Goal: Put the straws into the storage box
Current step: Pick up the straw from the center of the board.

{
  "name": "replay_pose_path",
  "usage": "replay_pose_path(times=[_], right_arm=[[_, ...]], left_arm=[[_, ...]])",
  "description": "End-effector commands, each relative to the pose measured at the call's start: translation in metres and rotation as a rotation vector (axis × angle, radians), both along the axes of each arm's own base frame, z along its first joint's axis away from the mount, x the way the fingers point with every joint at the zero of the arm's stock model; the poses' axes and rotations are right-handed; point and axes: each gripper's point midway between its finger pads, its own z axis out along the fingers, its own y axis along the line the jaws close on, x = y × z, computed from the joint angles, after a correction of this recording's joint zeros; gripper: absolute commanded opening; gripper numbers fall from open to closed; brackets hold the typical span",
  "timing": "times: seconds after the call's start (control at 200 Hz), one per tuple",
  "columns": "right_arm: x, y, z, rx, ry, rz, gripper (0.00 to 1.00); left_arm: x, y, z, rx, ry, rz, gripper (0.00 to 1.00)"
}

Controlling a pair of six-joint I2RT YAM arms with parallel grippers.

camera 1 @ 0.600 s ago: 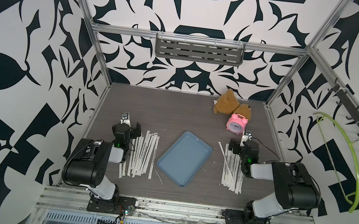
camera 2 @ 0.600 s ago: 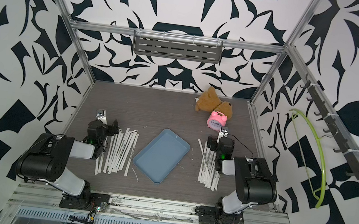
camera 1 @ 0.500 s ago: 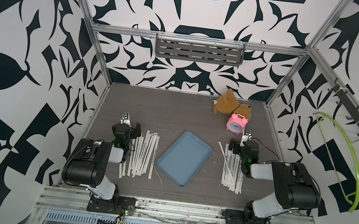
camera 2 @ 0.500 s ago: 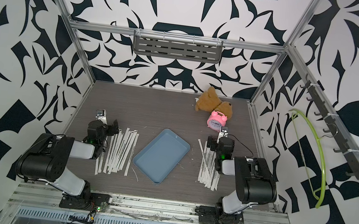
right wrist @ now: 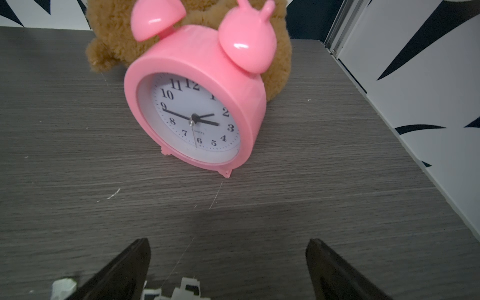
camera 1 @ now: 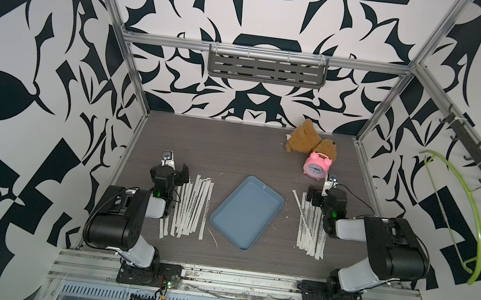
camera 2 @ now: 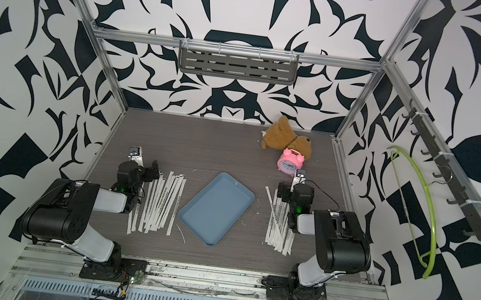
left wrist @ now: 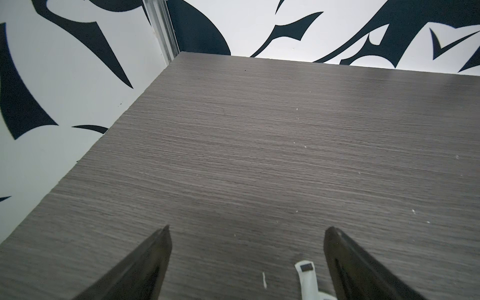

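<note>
Left end effector [left wrist: 246, 230] and right end effector [right wrist: 228, 242] are both wide open, gripping nothing, parked over the far ends of the straws [camera 1: 193, 201]. Storage box [camera 1: 246, 213] sits between the two piles.

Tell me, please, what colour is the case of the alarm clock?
The alarm clock has a pink case. The right wrist view shows it best.
</note>
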Motion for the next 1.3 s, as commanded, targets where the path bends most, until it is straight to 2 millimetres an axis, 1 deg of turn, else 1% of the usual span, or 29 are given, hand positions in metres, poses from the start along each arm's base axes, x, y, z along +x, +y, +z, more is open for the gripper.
replay_pose_path(times=[0.0, 0.05, 0.075, 0.105, 0.135, 0.155, 0.205, 0.24, 0.265, 0.3, 0.37, 0.45, 0.48, 0.505, 0.555, 0.62, 0.675, 0.715, 0.79, 0.83, 0.88, 0.945, 0.95, 1.0, 1.09, 1.185, 1.26, 1.27, 1.295], right_arm=[[0.006, -0.001, 0.014, -0.002, -0.048, 0.003, 1.00], [0.005, -0.001, 0.016, -0.006, -0.056, 0.006, 1.00], [0.007, 0.002, 0.021, -0.011, -0.066, 0.018, 1.00], [0.008, 0.014, 0.029, -0.034, -0.055, 0.064, 1.00], [0.007, 0.030, 0.038, -0.095, 0.003, 0.118, 1.00], [0.005, 0.037, 0.041, -0.116, 0.029, 0.136, 0.99], [0.004, 0.041, 0.066, -0.186, 0.065, 0.079, 0.97], [-0.001, 0.045, 0.081, -0.207, 0.074, 0.045, 0.98], [-0.005, 0.048, 0.093, -0.213, 0.067, 0.025, 0.98], [-0.013, 0.049, 0.111, -0.209, 0.062, -0.027, 0.98], [-0.032, 0.042, 0.142, -0.165, 0.092, -0.157, 1.00], [-0.047, 0.033, 0.158, -0.027, 0.125, -0.283, 1.00], [-0.053, 0.030, 0.156, 0.052, 0.151, -0.339, 1.00], [-0.053, 0.041, 0.152, 0.107, 0.204, -0.284, 0.96], [-0.055, 0.061, 0.144, 0.167, 0.308, -0.162, 0.69], [-0.070, 0.067, 0.132, 0.191, 0.415, -0.152, 0.46], [-0.084, 0.075, 0.119, 0.221, 0.489, -0.119, 0.38], [-0.095, 0.076, 0.110, 0.235, 0.535, -0.114, 0.34], [-0.113, 0.081, 0.095, 0.245, 0.621, -0.080, 0.28], [-0.120, 0.080, 0.088, 0.234, 0.658, -0.077, 0.26], [-0.126, 0.082, 0.078, 0.215, 0.711, -0.057, 0.25], [-0.129, 0.084, 0.064, 0.177, 0.791, -0.032, 0.25], [-0.129, 0.085, 0.063, 0.175, 0.798, -0.029, 0.25], [-0.126, 0.087, 0.055, 0.162, 0.834, -0.027, 0.25], [-0.113, 0.093, 0.047, 0.163, 0.842, -0.012, 0.25], [-0.098, 0.098, 0.037, 0.146, 0.866, -0.001, 0.25], [-0.089, 0.102, 0.027, 0.141, 0.883, 0.006, 0.26], [-0.087, 0.103, 0.026, 0.142, 0.884, 0.007, 0.26], [-0.085, 0.104, 0.022, 0.142, 0.890, 0.008, 0.27]], left_arm=[[0.004, -0.001, 0.005, 0.001, -0.010, -0.014, 0.99], [0.003, -0.003, 0.007, -0.012, -0.019, -0.024, 0.99], [0.003, -0.009, 0.010, -0.016, -0.035, -0.061, 0.99], [0.003, -0.022, 0.018, -0.001, -0.054, -0.134, 0.94], [0.000, -0.032, 0.022, 0.049, -0.041, -0.139, 0.94], [-0.001, -0.033, 0.030, 0.086, -0.042, -0.110, 0.95], [-0.009, -0.038, 0.049, 0.151, -0.043, -0.066, 1.00], [-0.014, -0.040, 0.063, 0.176, -0.055, -0.034, 0.99], [-0.019, -0.038, 0.083, 0.178, -0.090, 0.013, 0.99], [-0.027, -0.034, 0.101, 0.176, -0.111, 0.079, 0.99], [-0.041, -0.033, 0.122, 0.104, -0.104, 0.109, 0.99], [-0.055, -0.031, 0.136, -0.001, -0.078, 0.129, 0.99], [-0.060, -0.031, 0.139, -0.026, -0.064, 0.123, 0.99], [-0.063, -0.033, 0.142, -0.038, -0.052, 0.113, 0.99], [-0.069, -0.035, 0.148, -0.048, -0.032, 0.092, 0.99], [-0.078, -0.027, 0.156, -0.081, -0.022, 0.131, 0.99], [-0.083, -0.022, 0.163, -0.095, -0.015, 0.150, 0.99], [-0.082, -0.027, 0.169, -0.116, -0.011, 0.099, 0.99], [-0.077, -0.047, 0.179, -0.187, 0.010, -0.058, 1.00], [-0.074, -0.052, 0.182, -0.229, 0.036, -0.098, 0.94], [-0.070, -0.062, 0.177, -0.264, 0.108, -0.142, 0.89], [-0.066, -0.081, 0.160, -0.305, 0.248, -0.204, 0.86], [-0.065, -0.082, 0.158, -0.309, 0.262, -0.210, 0.84], [-0.063, -0.099, 0.142, -0.344, 0.366, -0.273, 0.79], [-0.063, -0.125, 0.116, -0.431, 0.483, -0.333, 0.79], [-0.064, -0.150, 0.100, -0.459, 0.536, -0.375, 0.80], [-0.066, -0.167, 0.095, -0.441, 0.559, -0.408, 0.82], [-0.065, -0.169, 0.088, -0.434, 0.582, -0.406, 0.82], [-0.065, -0.174, 0.083, -0.427, 0.601, -0.415, 0.83]])
